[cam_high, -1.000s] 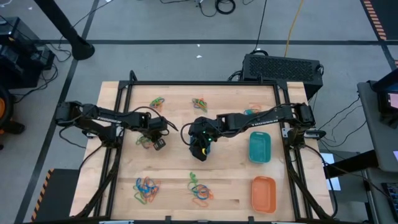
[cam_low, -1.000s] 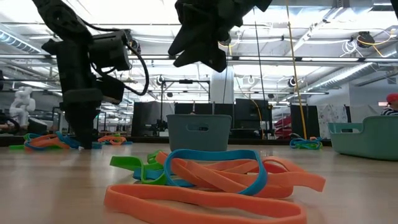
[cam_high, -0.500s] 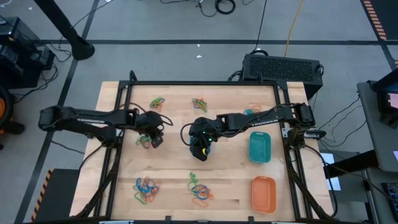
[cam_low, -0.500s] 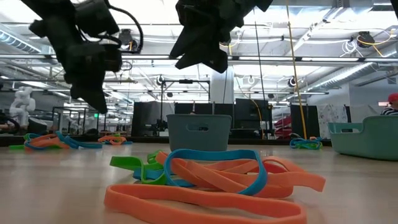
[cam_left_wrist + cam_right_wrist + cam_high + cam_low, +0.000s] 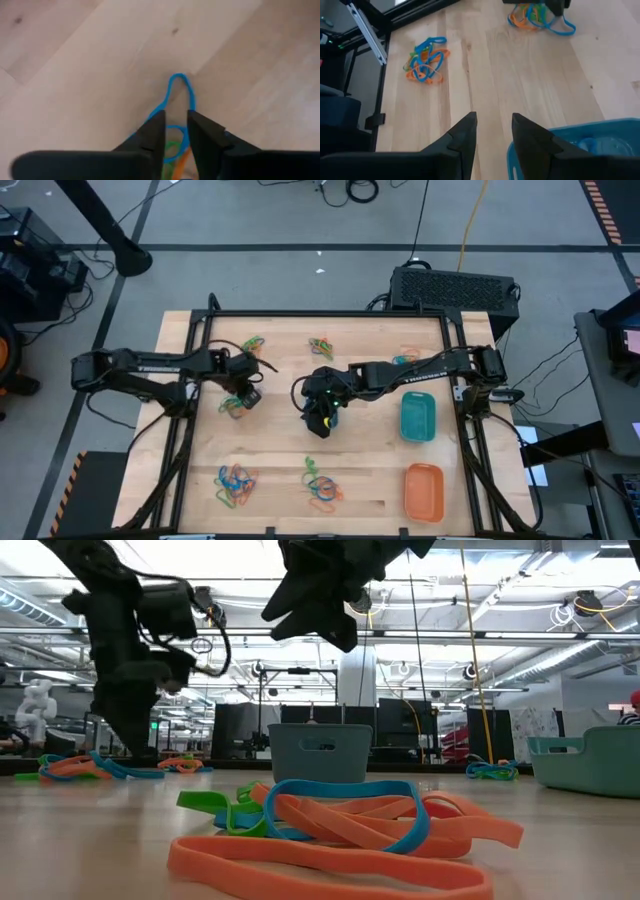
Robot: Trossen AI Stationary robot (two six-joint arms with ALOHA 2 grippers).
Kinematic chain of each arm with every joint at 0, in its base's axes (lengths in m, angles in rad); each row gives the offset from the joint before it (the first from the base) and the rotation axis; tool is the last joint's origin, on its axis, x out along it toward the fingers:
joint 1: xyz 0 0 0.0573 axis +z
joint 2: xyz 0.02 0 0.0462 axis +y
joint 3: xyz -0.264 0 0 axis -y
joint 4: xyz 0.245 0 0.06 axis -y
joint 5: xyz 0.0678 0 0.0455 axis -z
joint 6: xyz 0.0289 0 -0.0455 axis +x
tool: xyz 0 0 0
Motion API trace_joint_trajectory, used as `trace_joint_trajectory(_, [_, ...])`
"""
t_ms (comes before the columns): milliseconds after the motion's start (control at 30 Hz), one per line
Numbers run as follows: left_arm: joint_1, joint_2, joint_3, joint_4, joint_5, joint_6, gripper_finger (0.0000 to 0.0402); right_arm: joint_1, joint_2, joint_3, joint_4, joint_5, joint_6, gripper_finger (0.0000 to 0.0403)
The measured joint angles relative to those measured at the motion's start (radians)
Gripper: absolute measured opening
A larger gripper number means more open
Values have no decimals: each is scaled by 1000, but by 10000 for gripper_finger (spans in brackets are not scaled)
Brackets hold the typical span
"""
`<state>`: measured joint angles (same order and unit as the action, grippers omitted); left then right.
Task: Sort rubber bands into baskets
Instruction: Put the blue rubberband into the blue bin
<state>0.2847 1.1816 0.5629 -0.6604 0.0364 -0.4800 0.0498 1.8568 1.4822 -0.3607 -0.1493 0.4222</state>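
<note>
The left end effector (image 5: 174, 131) points down at the pale wood tabletop (image 5: 75, 60) over a small heap of rubber bands (image 5: 235, 406), fingers slightly parted, straddling a thin blue loop (image 5: 178, 92) whose long axis runs away from the fingertips; nothing gripped; the right end effector (image 5: 492, 127), part-open and empty, hangs above the tabletop left of the blue basket (image 5: 580, 145).

A robotics lab: open hall with ceiling strip lights (image 5: 540, 660), floor cables (image 5: 350, 192), equipment racks (image 5: 240, 730)
</note>
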Motion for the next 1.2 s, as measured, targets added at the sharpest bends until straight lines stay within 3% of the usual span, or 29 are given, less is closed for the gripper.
trace_joint_trajectory(167, [0,68,0,72,47,33,138,5,0,0,-9,0,0,116])
trace_joint_trajectory(333, [0,135,0,106,-42,50,141,14,0,0,-9,-1,2,116])
trace_joint_trajectory(633, [-11,202,6,127,-30,96,139,25,0,0,-10,-1,3,116])
trace_joint_trajectory(767, [-11,204,5,131,-18,97,106,25,0,0,-10,-1,4,116])
trace_joint_trajectory(933, [-10,206,4,140,19,104,13,25,0,0,-10,-1,4,116])
trace_joint_trajectory(1200, [-12,103,-4,114,40,104,3,25,0,0,-39,-13,4,116])
